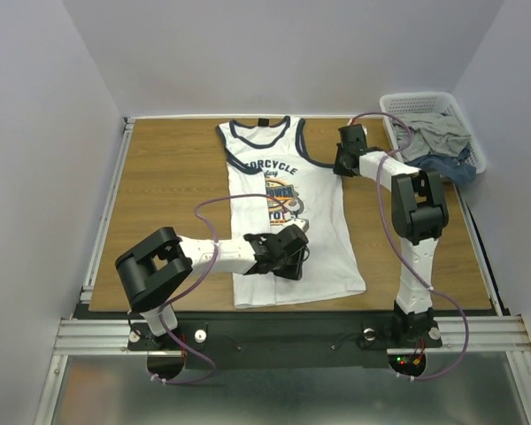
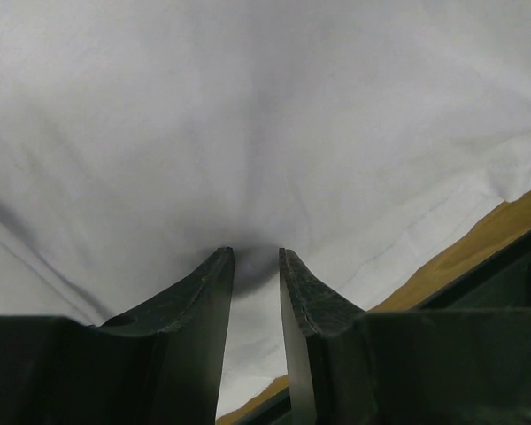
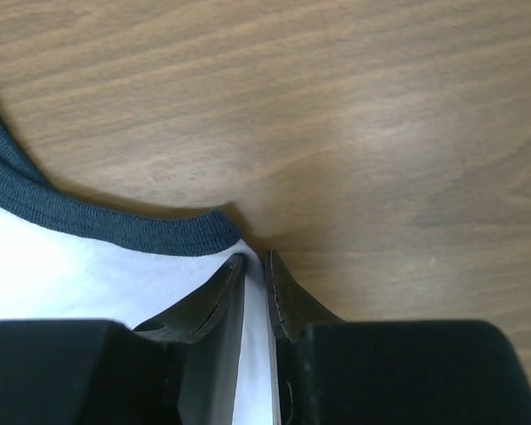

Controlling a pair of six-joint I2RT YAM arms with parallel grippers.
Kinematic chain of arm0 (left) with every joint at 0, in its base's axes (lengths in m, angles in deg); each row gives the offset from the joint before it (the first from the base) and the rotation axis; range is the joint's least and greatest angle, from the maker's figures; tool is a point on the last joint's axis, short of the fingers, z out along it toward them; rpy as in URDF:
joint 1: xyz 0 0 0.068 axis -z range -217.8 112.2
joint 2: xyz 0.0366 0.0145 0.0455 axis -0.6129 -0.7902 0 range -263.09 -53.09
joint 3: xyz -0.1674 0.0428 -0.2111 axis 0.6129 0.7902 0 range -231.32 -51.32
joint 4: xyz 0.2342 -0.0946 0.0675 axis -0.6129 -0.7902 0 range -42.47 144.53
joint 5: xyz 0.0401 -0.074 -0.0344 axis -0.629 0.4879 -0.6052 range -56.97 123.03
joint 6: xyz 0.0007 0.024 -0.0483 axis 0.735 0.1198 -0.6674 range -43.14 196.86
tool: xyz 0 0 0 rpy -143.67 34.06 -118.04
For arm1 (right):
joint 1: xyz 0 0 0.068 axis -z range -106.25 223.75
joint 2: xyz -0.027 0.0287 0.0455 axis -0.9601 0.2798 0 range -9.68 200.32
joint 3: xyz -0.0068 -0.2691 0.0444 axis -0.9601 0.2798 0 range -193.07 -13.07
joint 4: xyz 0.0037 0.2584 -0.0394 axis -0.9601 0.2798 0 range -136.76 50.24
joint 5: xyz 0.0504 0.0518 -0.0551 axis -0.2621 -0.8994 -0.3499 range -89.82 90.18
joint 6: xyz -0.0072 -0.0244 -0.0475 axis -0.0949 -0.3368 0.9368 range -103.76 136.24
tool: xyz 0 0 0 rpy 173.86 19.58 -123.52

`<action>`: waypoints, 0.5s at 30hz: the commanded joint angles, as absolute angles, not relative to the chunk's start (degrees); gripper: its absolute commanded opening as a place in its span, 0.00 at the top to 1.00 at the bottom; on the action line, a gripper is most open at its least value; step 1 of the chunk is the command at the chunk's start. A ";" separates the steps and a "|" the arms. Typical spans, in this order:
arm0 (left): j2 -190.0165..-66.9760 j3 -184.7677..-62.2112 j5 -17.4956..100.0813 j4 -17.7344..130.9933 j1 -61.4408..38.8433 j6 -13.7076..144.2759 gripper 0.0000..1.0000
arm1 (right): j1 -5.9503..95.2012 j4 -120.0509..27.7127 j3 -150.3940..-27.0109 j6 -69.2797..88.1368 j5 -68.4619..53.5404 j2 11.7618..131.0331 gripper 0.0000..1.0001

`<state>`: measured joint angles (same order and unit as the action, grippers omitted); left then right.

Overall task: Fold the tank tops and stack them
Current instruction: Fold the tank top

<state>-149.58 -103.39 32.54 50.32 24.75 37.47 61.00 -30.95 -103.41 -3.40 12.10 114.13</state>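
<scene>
**Step in hand (judged): a later fold of the first garment.**

1. Position. The tank top (image 1: 332, 239) lies print up on the desk (image 1: 173, 177) with its left side already folded in, directly beneath both claws. None is fully folded or stacked yet. More garments (image 1: 434, 133) sit in the basket (image 1: 425, 99), beyond and outboard of the right claw.

2. Right claw (image 1: 341, 166). It is clenched on the side edge of the tank top, just below where the navy armhole trim (image 3: 115, 226) ends. White cloth shows between its fingers (image 3: 226, 288). Bare desk lies on its outer side.

3. Left claw (image 1: 294, 241). It is part open just above the white body panel, low on the garment. Creases run in to its fingertips (image 2: 217, 270). The hem lies to its right in the wrist view.

4. Procedure.
   - Close the left claw, then lift both claws together and only slightly, so that the rest of the cloth stays on the desk.
   - Carry the right-hand edge across in one even sweep, both claws moving in parallel. Uneven travel is likely to skew the crease.
   - The left pinch has yet to be made and should take both layers. Confirm that the lower layer rises with it; if it does not, regrip.
   - The right grip sits at the very corner of the cloth and may slip. Move slowly.
   - Set the edge down flat before letting go.
</scene>
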 commanded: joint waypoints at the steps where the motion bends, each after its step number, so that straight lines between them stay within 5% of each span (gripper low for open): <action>1: -148.46 -97.56 32.06 39.15 25.40 38.19 0.62 | 62.24 -29.19 -100.61 -2.48 15.04 110.99 0.79; 6: -145.12 -93.78 35.13 38.00 25.40 35.73 0.64 | 62.24 -29.27 -97.89 -3.09 13.98 108.01 0.79; 15: -139.50 -90.60 36.37 35.19 25.40 37.13 0.61 | 62.33 -29.19 -93.84 -4.15 8.10 102.21 0.62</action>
